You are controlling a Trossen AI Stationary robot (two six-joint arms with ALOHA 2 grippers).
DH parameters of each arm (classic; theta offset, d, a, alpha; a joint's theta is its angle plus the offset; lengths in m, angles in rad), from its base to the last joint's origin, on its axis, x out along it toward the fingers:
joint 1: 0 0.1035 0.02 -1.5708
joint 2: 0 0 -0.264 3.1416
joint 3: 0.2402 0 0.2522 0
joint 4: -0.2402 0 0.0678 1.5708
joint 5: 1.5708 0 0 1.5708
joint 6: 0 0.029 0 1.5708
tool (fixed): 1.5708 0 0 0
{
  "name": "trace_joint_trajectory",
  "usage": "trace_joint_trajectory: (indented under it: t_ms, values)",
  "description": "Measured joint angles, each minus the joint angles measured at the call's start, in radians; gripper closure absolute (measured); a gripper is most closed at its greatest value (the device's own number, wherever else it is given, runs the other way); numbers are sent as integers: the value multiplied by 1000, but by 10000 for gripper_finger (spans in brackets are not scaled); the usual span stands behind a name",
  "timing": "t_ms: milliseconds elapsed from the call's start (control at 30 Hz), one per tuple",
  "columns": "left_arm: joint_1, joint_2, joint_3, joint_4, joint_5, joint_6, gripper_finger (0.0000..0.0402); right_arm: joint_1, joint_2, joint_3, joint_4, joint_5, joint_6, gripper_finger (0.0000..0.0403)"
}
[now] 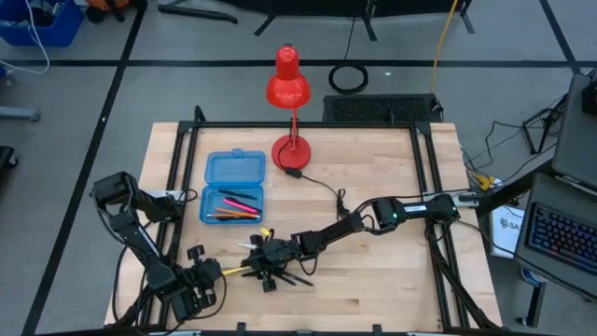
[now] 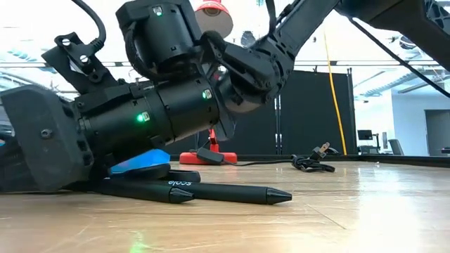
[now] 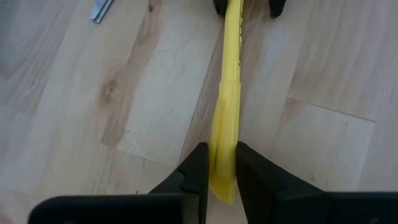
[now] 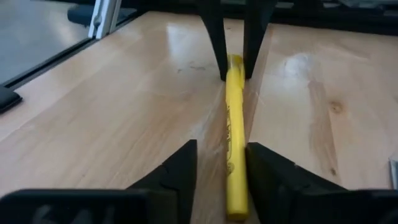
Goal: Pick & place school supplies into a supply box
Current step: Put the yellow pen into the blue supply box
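Several pencils [image 1: 233, 203] are already placed in the open blue box [image 1: 232, 187]. Black pens [image 2: 211, 191] and a yellow pencil [image 3: 227, 106] remain on the counter [image 1: 373, 271]. The yellow pencil is clamped at one end by the left pincer [image 3: 217, 171]. Its other end lies between the parted fingers of the right pincer [image 4: 221, 165], which are not closed on it.

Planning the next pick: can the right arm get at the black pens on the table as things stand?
Probably yes, once freed. The right gripper sits partly over the black pens, and its open fingers straddle the yellow pencil that the left gripper clamps.
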State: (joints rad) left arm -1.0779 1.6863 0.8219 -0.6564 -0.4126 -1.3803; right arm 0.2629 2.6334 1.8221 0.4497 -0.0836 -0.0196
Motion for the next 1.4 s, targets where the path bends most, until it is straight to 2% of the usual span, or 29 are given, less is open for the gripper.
trace_joint_trajectory:
  t_ms: [367, 833, 1200, 1400]
  values:
    - [3, 1, -1, 27, -29, 15, 335, -6, 41, 0, 19, 6, -23, 380]
    - [-10, 1, 0, 24, -25, -20, 331, -6, 24, 0, 26, 8, -53, 380]
    - [-10, -2, -2, 11, -68, -38, 271, -6, -18, -1, -13, 45, -77, 380]
    - [-9, -46, -2, 4, -131, -37, 242, -6, -20, -1, -14, 52, -84, 380]
